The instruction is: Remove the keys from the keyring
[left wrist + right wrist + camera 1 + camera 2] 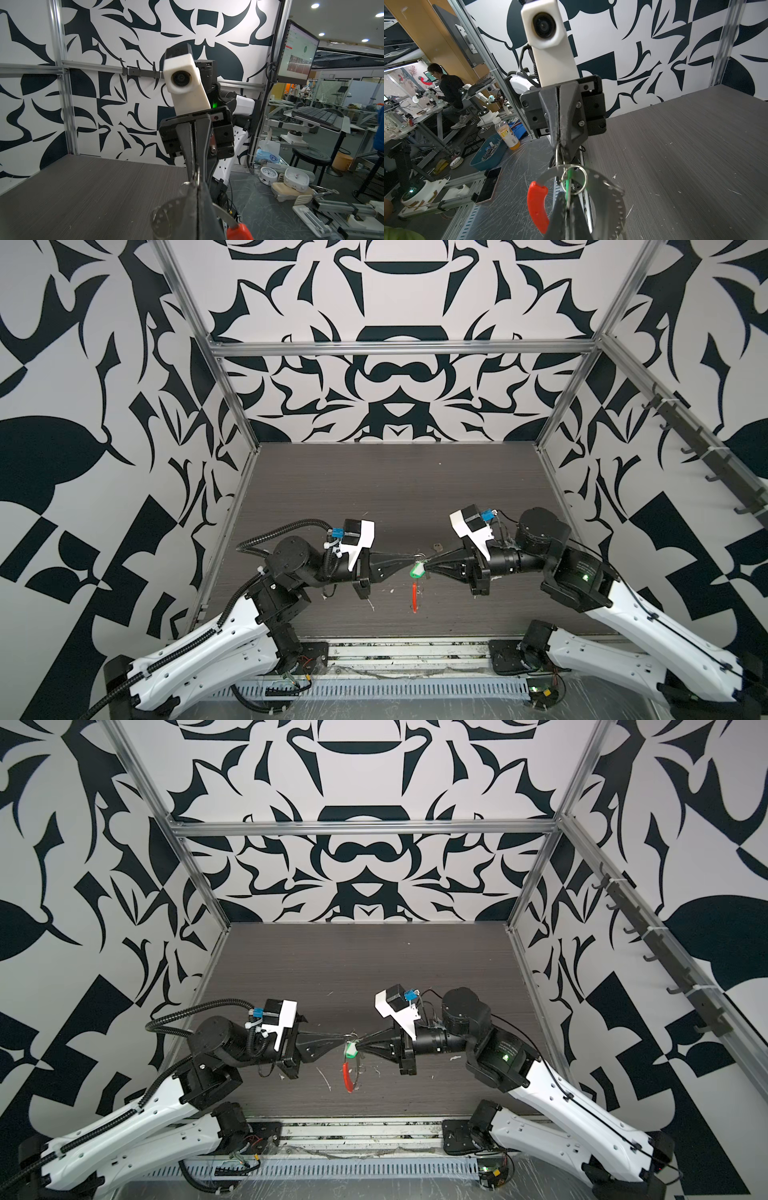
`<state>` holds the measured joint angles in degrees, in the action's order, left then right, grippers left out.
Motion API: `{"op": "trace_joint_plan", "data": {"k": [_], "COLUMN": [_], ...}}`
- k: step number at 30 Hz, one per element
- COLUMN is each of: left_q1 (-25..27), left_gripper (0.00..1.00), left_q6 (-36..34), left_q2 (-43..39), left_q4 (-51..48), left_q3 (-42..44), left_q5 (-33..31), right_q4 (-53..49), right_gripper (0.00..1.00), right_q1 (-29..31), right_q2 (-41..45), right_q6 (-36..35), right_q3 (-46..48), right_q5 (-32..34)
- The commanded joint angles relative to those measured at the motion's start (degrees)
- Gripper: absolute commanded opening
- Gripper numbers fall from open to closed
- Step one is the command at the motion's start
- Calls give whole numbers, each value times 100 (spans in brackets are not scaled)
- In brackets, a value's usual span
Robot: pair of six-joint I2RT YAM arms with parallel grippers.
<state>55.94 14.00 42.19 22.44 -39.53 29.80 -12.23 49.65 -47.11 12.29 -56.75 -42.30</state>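
Both grippers meet tip to tip above the middle of the table. My left gripper (411, 565) (197, 186) is shut on the keyring (612, 195), a thin grey band with a curved red sleeve (414, 597) (348, 1077) hanging below. My right gripper (428, 567) (566, 197) is shut on the green tag (417, 571) (568, 182), which hangs from a small split ring (574, 179) threaded on the keyring. In a top view a small brownish key (437, 547) lies on the table just behind the right fingers, apart from the ring.
White scraps (370, 605) lie on the dark table (374, 489) near the front. Aluminium frame posts (232, 398) and patterned walls close in three sides. A hook rail (685, 439) runs along the right wall.
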Motion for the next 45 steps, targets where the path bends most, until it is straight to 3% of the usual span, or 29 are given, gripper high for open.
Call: {"op": "trace_joint_plan", "data": {"k": [1, 26, 45], "left_q1": [17, 21, 80], "left_gripper": [0, 0, 0], "left_q6": [-33, -28, 59], "left_q2": [-77, -5, -254], "left_q4": [-46, -241, -458], "left_q3": [-192, -271, -257], "left_q5": [7, -241, -1408], "right_q4": [289, 185, -251], "right_gripper": [0, 0, 0], "right_q1": [5, 5, 9], "right_q2": [173, 198, 334], "right_q6": [-113, -226, -386], "right_q3": [-292, -532, -447], "right_q5": [177, 315, 748]}}
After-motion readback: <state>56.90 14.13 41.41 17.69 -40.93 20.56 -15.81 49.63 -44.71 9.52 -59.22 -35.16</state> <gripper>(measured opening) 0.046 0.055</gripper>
